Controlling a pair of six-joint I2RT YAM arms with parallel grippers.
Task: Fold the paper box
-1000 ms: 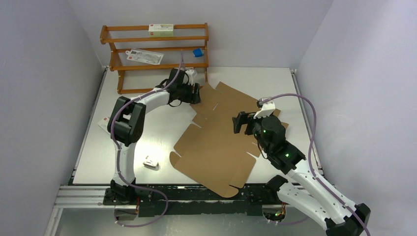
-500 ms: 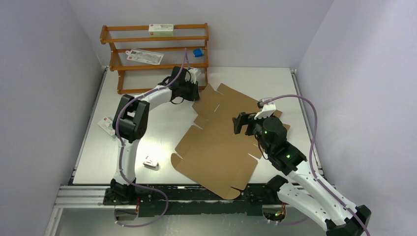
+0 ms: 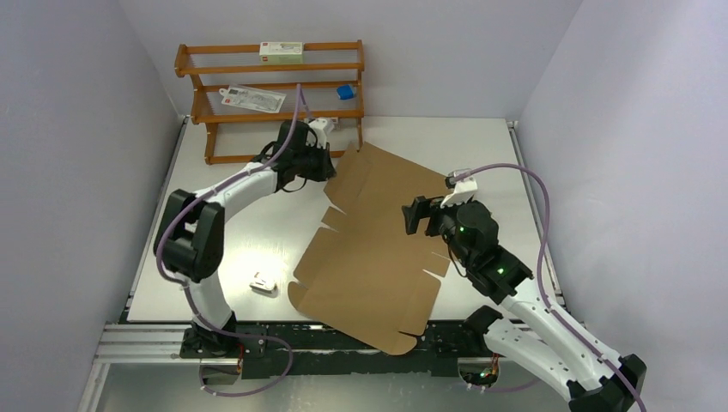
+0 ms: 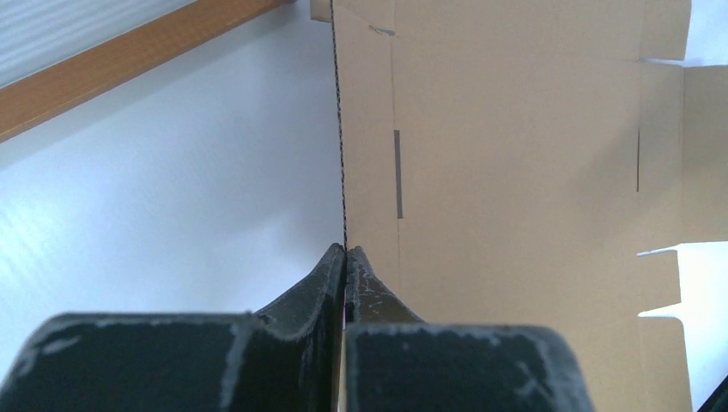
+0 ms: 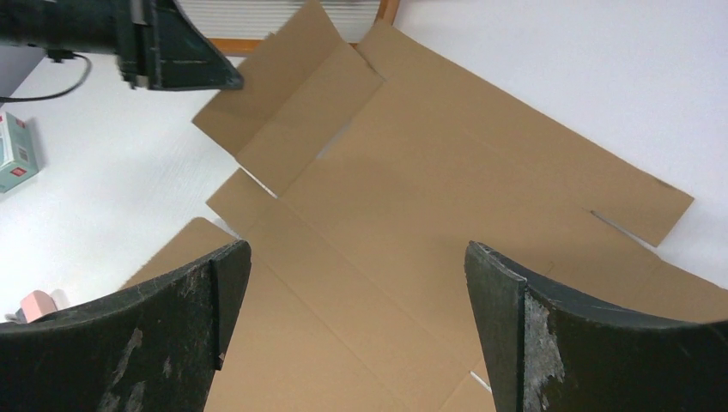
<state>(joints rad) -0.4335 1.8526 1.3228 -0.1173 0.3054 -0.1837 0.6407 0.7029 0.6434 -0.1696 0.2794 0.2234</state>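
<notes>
The paper box (image 3: 378,249) was an unfolded brown cardboard sheet. It lay across the middle and right half of the tabletop (image 3: 232,232), and its nearest corner reached over the near edge. Most of it lay flat, with its creases, slits and side flaps plain to see. Only the far-left flap, the part towards the far-left corner, seemed to be tilted up off the surface.

The left hand (image 3: 324,165) held that flap. In its wrist view the two fingers (image 4: 369,287) were shut tight on the thin corrugated edge of the sheet (image 4: 515,172), which ran straight away from the fingertips. The right hand (image 3: 418,215) hung above the middle of the sheet, a little towards the right edge. Its fingers were spread wide with nothing between them, and the cardboard (image 5: 412,223) showed below, apart from them.

Judging by this, the work stood before the first fold: one flap was gripped and no wall was yet raised. The next move would call for the left hand to pull and turn the whole sheet towards the left and the near edge, then let go. At a later fold the free hand would likely have to press down on the middle panel, or the whole sheet might slide or lift instead of bending. The wooden rack (image 3: 257,86) at the far-left corner stood near the gripped flap, leaving little room for a fold there.
</notes>
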